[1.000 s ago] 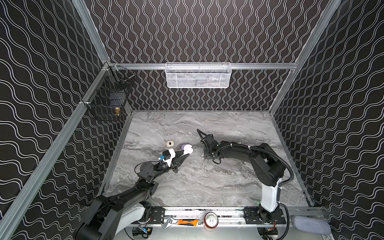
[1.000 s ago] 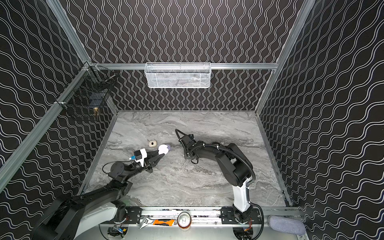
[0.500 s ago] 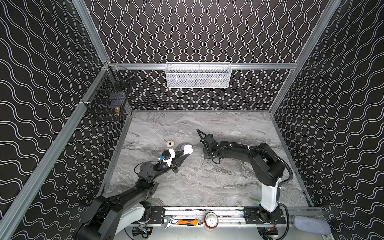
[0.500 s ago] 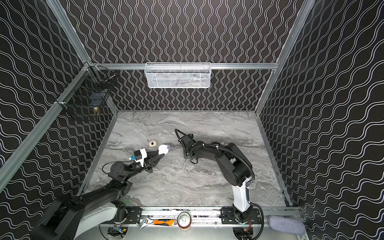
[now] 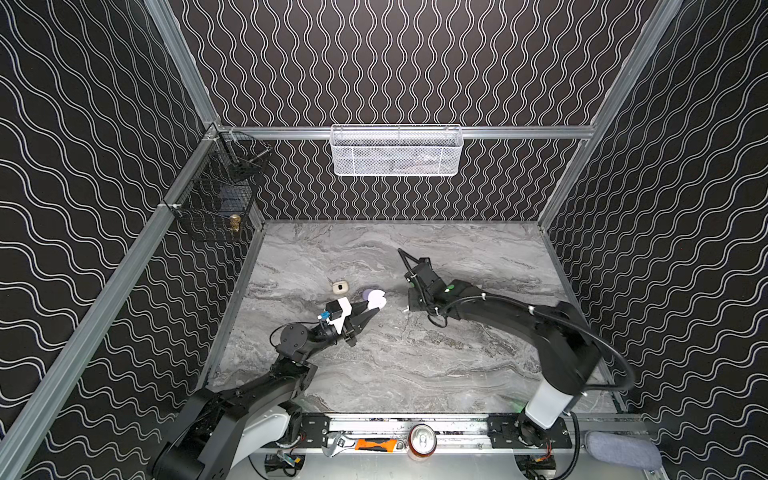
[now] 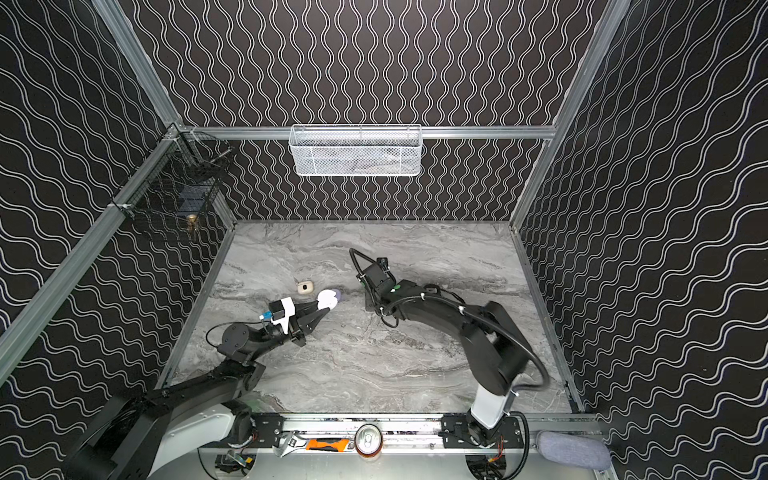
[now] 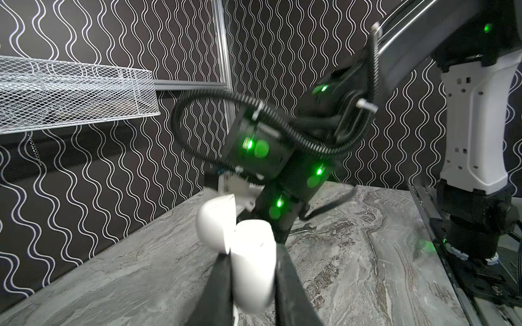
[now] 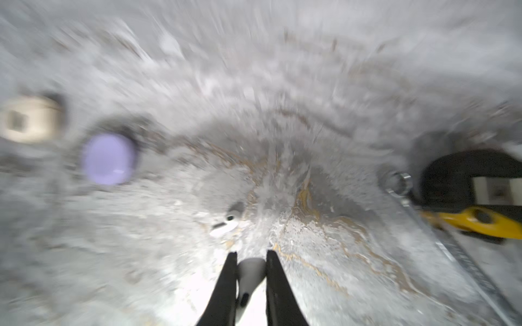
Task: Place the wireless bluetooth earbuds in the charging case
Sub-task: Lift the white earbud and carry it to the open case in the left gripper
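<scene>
Two tools are clamped: left tool on the white charging case, right tool on a light, probably slick earbud, best pinched across its body.

Black wavy-patterned walls enclose a grey marble tabletop.

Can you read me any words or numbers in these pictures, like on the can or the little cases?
Nothing here can be read.
Drink can: only its plain top shows, no label.
Orange-handled tool: any print is too small.
White case: blurred, no letters seen.
Beige case: a dark spot, no letters.
Lilac case: blurred, no letters.
</scene>
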Controlling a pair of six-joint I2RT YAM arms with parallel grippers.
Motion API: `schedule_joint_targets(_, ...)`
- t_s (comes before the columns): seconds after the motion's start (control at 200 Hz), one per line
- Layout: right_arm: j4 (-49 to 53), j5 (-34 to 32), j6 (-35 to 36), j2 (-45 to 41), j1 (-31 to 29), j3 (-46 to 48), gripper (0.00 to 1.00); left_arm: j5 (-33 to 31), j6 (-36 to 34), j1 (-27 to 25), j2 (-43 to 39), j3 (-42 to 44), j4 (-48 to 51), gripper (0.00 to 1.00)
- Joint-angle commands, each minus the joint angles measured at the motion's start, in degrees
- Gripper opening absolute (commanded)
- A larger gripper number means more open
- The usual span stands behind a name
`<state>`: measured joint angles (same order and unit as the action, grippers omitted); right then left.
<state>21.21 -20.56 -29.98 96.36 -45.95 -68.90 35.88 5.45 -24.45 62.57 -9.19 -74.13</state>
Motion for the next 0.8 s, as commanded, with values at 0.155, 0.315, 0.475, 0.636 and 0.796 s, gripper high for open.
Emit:
schedule_joint_targets(0.155,-2.06,-13.97,0.35,-14.73,-9.46,-1.36,0.13,0.46,-0.09,-0.06,1.13,1.08,-6.79,0.0)
schedule_joint_targets(0.315,-7.08,-18.91,1.3,-20.36,-17.76,-0.89,0.13,0.7,-0.09,-0.07,1.78,2.55,-10.91,0.0)
schedule_joint_targets(0.475,-14.93,-20.67,2.37,-22.31,-25.1,1.98,0.14,2.35,0.3,-0.07,2.87,3.17,-14.71,0.0)
schedule_joint_targets(0.636,-18.29,-20.72,2.77,-19.26,-28.67,1.38,0.14,2.89,0.18,-0.22,1.66,3.38,-14.69,0.0)
schedule_joint_targets(0.796,-18.98,-20.94,2.51,-16.38,-29.48,0.07,0.14,2.52,-0.27,-0.55,0.28,3.9,-14.65,0.0)
